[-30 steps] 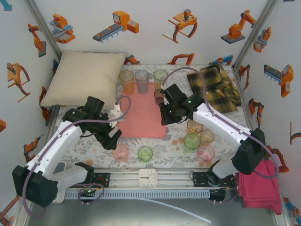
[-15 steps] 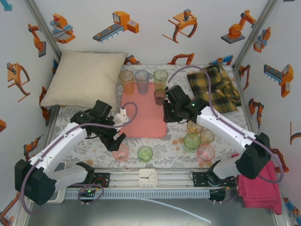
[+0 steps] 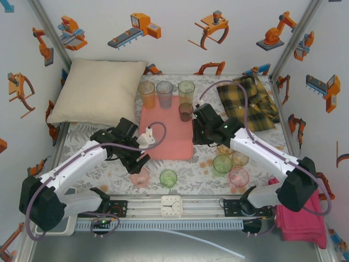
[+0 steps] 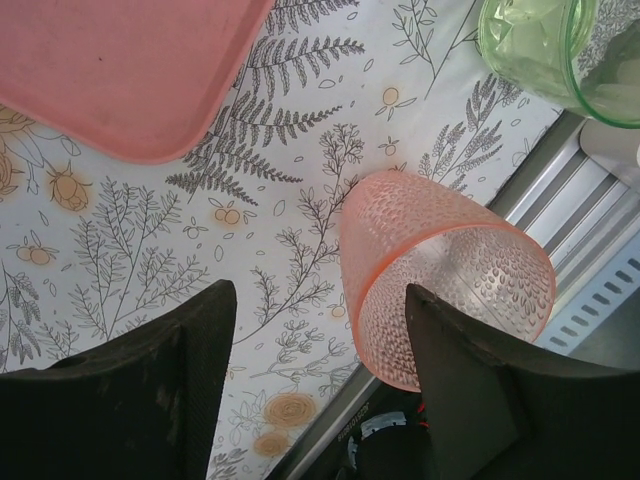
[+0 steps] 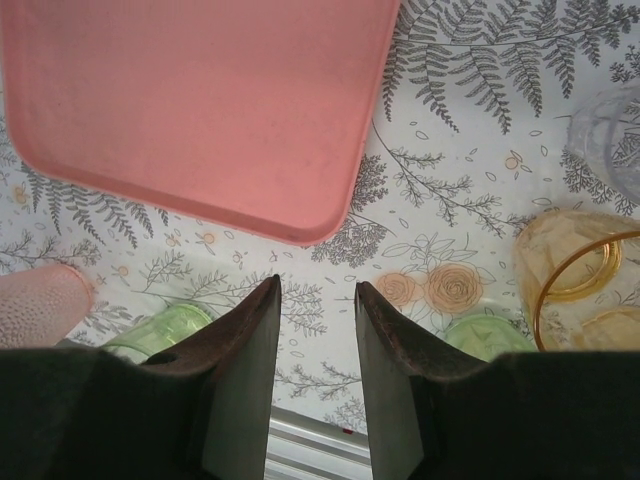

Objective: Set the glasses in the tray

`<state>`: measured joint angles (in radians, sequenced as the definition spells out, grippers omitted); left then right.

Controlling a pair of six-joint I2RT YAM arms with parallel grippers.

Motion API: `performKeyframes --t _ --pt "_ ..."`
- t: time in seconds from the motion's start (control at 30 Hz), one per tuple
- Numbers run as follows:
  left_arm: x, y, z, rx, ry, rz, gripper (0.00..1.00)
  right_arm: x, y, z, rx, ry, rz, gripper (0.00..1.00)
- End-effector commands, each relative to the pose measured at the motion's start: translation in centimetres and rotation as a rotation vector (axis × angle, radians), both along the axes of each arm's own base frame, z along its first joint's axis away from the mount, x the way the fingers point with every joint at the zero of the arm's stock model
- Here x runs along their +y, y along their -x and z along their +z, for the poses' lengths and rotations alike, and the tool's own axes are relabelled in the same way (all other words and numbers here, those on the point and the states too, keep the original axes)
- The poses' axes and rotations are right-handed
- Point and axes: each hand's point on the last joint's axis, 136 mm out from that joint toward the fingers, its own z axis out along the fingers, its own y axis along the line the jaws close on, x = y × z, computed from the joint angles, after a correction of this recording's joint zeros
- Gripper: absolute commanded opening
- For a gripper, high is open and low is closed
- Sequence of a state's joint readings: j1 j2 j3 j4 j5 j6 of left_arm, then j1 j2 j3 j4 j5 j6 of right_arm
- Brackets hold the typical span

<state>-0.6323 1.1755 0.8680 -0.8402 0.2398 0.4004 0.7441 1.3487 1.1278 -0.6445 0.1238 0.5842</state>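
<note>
Near edge: clock (image 3: pixel 171 206) on the rail between the arm bases. Magenta cloth (image 3: pixel 300 218) bunched at near right

Left gripper (image 4: pixel 320 295) low over the worktop (image 3: pixel 191 173), jaws apart, straddling the pink glass (image 4: pixel 450 285). That glass stands on the worktop just off the near left corner of the tray (image 3: pixel 163 139). One finger (image 4: pixel 455 390) sits against the glass wall, the other stands clear with bare worktop between. Closing, not yet clamped

Green glass (image 3: pixel 168 178) stands near the pink one, to its right, apart from it and also off the tray

Near right: cluster of four (image 3: pixel 222 164), one green, two orange and one pink, packed close on the worktop. The farthest orange one is partly under the right arm

Right gripper (image 5: pixel 315 295) hangs over the worktop just off the tray's near right corner. Jaws a narrow gap apart, nothing between them, empty

Tray lies mid-worktop, flat, its near part bare. Smoky glass (image 3: pixel 186 112) stands at its far right corner, beside the right arm's wrist

Row of three (image 3: pixel 164 93), orange, greyish and green, stands upright side by side along the tray's far edge. Cannot tell whether their bases are on the tray or just beyond it

Far left: pillow (image 3: pixel 98 90). Far right: plaid cloth (image 3: pixel 248 103), crumpled
</note>
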Motion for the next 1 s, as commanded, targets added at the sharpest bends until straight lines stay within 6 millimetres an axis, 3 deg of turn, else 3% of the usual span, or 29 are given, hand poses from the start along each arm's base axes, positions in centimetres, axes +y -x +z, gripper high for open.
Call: performKeyframes --t 0.0,0.27,0.97 --pt "-0.1 0.2 -0.6 0.009 -0.014 0.002 0.62 -0.6 -0.3 1.0 -0.052 -0.018 -0.047 0.36" --pt "-0.2 0.0 -0.9 -0.001 -0.034 0.002 0.42 -1.3 -0.1 0.9 -0.064 -0.018 -0.072 0.36" --pt "-0.2 -0.4 -0.8 -0.015 -0.052 0.011 0.25 -2.0 0.0 0.3 -0.081 -0.016 -0.097 0.36"
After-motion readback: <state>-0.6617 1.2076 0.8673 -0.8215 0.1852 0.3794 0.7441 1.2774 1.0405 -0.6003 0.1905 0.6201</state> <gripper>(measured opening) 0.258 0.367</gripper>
